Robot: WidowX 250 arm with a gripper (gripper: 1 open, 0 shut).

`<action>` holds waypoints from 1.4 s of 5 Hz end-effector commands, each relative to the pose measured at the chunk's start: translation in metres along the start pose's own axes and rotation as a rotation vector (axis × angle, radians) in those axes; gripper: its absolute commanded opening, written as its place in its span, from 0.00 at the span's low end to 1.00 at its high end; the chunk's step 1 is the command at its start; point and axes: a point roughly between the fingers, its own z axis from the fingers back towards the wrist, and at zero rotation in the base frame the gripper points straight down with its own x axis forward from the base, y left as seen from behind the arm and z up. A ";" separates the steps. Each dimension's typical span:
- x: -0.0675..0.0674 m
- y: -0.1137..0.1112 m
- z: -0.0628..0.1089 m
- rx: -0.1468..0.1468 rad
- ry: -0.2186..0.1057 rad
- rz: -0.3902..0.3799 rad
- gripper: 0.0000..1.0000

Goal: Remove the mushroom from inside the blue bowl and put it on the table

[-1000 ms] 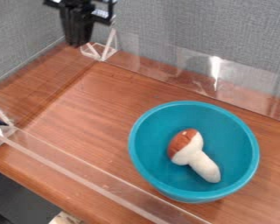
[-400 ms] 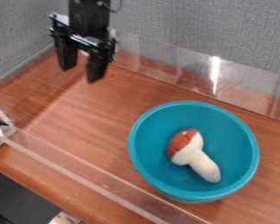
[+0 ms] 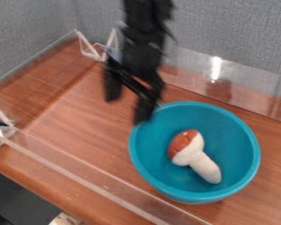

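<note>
Reddish-brown wood-grain table [image 3: 73, 105], bare across the left half, edged by clear acrylic walls [image 3: 61, 167].

Large turquoise blue bowl [image 3: 231, 132] at right of centre, smooth and glossy inside, rim low and wide. Probably light plastic, so likely to skate or tip if nudged at the rim.

Black gripper [image 3: 129, 95] over the table at the bowl's far-left rim, pointing down, fingers spread apart with nothing between them. Blurred, so exact fingertip shape hard to tell. Not yet over the bowl's middle.

Small mushroom [image 3: 195, 155] lying on its side at the bottom of the bowl, reddish-orange cap toward upper left, thick cream-white stem [image 3: 207, 167] running toward lower right. Looks like a light toy, rigid or slightly springy, not fragile. Rounded all over, so apt to roll or squirt out of a pinch on the slick bowl floor.

Best hold, by judgement: across the stem near where it meets the cap, fingers set crosswise to the stem's long line. Cap too domed for a sure pinch. Gentle closing advisable, with clearance from the bowl wall on descent.
</note>
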 end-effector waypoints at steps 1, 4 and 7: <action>0.027 -0.041 -0.009 -0.005 -0.058 -0.167 1.00; 0.043 -0.050 -0.046 -0.032 -0.023 -0.216 0.00; 0.040 -0.051 -0.035 -0.026 -0.048 -0.225 0.00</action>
